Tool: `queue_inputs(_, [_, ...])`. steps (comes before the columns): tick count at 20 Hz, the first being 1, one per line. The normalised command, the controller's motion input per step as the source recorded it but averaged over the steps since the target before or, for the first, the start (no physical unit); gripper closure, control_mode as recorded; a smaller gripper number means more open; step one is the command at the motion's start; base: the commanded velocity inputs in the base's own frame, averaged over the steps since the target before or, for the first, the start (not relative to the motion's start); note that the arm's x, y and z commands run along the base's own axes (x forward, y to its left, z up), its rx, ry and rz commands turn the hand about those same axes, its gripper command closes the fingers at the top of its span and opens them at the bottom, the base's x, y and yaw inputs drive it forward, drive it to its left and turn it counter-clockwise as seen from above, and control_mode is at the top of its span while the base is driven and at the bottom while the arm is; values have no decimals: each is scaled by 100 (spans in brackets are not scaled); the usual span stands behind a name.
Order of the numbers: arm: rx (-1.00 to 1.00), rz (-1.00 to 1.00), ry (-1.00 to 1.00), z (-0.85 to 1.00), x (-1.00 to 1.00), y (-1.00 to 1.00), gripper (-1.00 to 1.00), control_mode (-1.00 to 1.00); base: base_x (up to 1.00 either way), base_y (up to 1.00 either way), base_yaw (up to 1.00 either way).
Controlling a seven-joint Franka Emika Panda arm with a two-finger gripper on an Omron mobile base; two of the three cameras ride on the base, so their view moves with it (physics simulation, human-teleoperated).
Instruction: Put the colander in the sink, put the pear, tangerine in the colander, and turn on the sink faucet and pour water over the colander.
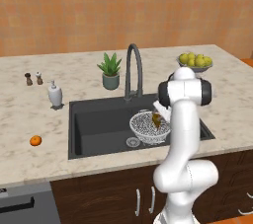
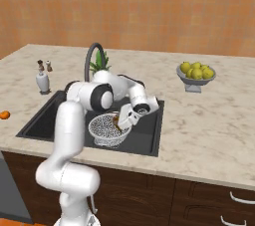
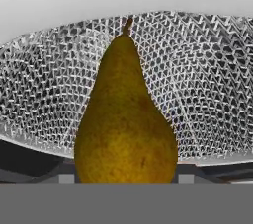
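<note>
While the pear (image 3: 126, 119) is held between the jaws (its stem pointing up-frame in the hand view), it is seen just above the colander (image 1: 148, 127), low centre in the sink (image 1: 99, 124). At far left, the tangerine (image 1: 35, 140) lies on the surface (image 1: 29, 114).

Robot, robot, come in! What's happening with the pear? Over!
Gripper shut on pear, over colander in sink. Tangerine waiting on counter. Nothing in the way.
</note>
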Motion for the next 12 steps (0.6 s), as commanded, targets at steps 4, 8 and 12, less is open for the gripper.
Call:
queue_inputs(4, [0, 0, 0, -61, 100, 7, 100, -100, 0, 0, 0])
queue_inputs(8, [0, 0, 0, -34, 89, 6, -100, -100, 0, 0, 0])
queue_inputs(12, [0, 0, -7, -3, -11, 28, -100, -100, 0, 0, 0])
